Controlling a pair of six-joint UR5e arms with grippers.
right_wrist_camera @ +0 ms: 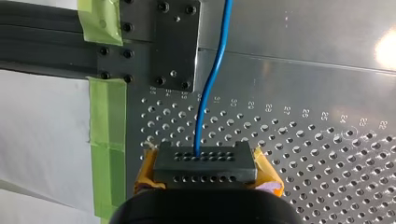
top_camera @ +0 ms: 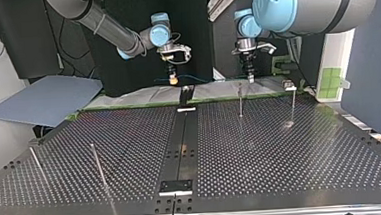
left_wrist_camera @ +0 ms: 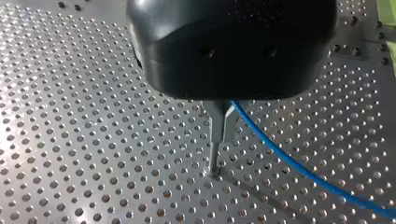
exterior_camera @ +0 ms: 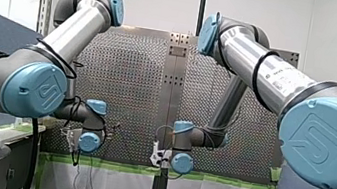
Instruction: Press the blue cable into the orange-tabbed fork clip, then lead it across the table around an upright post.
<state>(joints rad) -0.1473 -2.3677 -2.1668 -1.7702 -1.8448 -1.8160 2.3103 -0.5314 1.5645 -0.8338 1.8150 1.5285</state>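
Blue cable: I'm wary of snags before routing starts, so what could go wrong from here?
1. My left pincer hangs close to an upright post; lowering could strike it.
2. The blue cable trails slack beside that pincer and may pass the post's wrong side.

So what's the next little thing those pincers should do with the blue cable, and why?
Probably my left pincer should ease down a little, bringing the blue cable low beside the thin post just under it. The cable leaves its shut fingers, and my right pincer clamps it too. I can't make out the clip here, so it's a guess.
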